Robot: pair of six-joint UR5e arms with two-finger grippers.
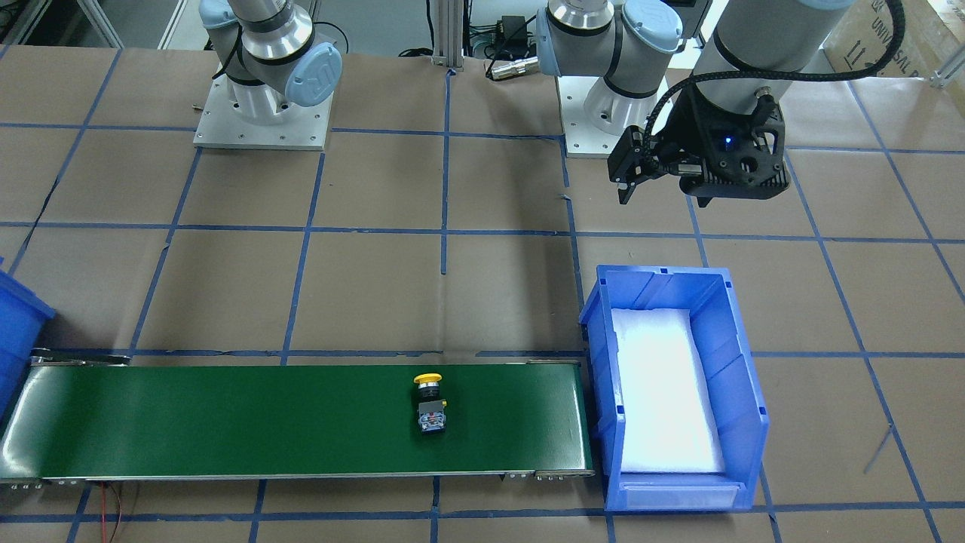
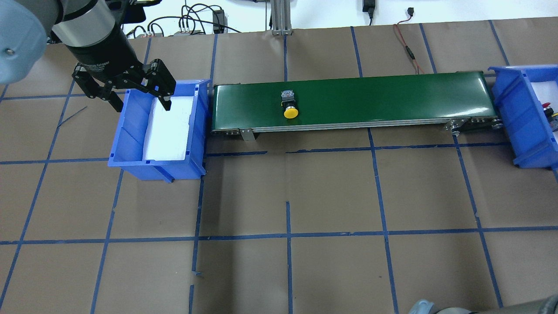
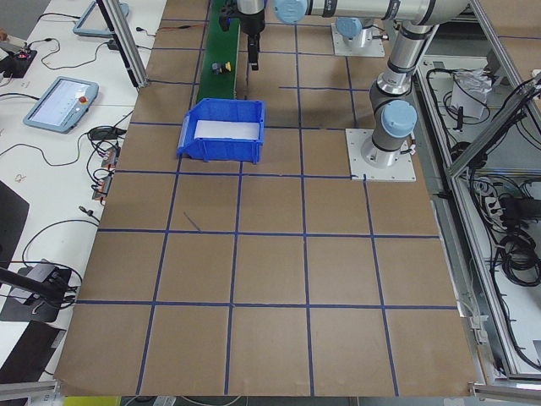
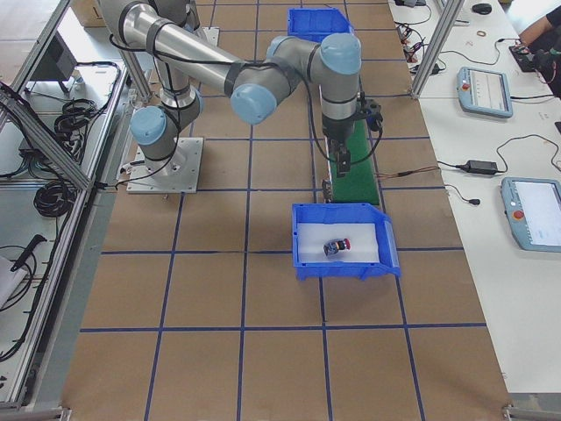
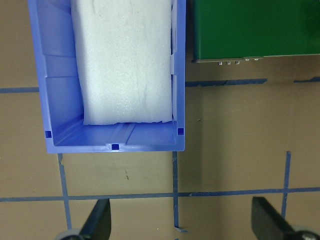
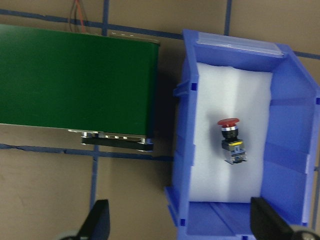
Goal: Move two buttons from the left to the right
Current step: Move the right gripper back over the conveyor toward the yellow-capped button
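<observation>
The yellow button (image 1: 430, 403) lies on its side on the green conveyor belt (image 1: 226, 422), nearer the left bin; it also shows in the overhead view (image 2: 289, 104). The red button (image 6: 231, 140) lies on white foam in the right blue bin (image 6: 290, 150), also seen from the right side (image 4: 336, 247). My left gripper (image 2: 141, 104) is open and empty, high over the near end of the left blue bin (image 2: 130, 163), which holds only foam. My right gripper (image 6: 182, 222) is open and empty, high above the table beside the right bin.
The conveyor runs between the two bins, its ends close to their walls. The arm bases (image 1: 264, 113) stand at the robot side of the table. Brown paper with blue tape lines (image 2: 287, 235) covers the table. Tablets and cables (image 4: 486, 88) lie beyond the far edge.
</observation>
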